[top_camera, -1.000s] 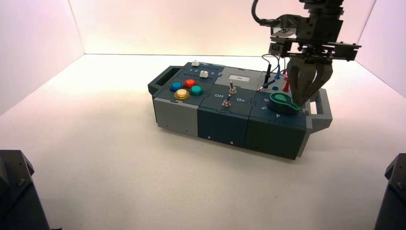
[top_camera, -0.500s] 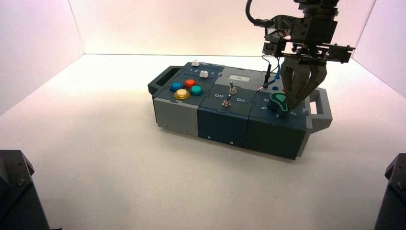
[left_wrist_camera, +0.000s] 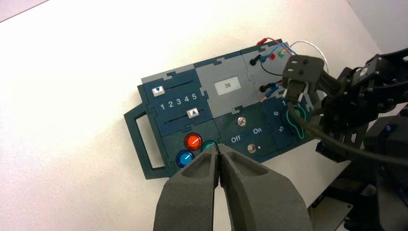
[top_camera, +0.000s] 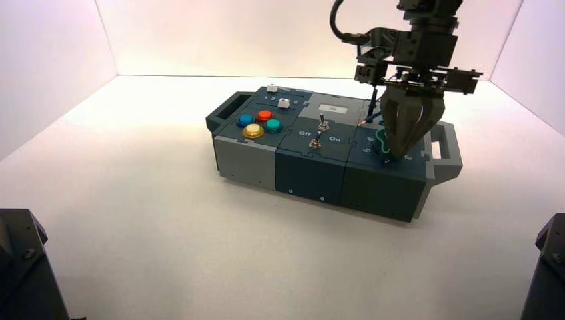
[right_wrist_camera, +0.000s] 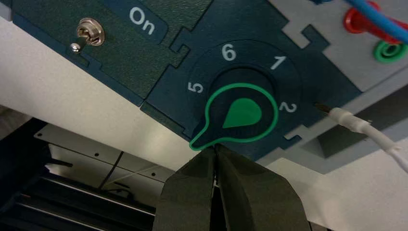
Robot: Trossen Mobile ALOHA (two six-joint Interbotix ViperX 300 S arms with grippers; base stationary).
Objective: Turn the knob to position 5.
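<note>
Turned since a second ago: dark green teardrop knob (right_wrist_camera: 243,113), outlined bright green, just ahead of the clenched right gripper (right_wrist_camera: 216,146), with pointed tip beside its fingertips, away from white 5 (right_wrist_camera: 195,87). Parked well leftward: left gripper (left_wrist_camera: 219,146), fingers together.

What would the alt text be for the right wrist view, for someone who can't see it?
A shut gripper at the tip of a green-outlined dark knob that points between the printed 5 and 2, not at 5; a metal switch sits beside "On".
</note>
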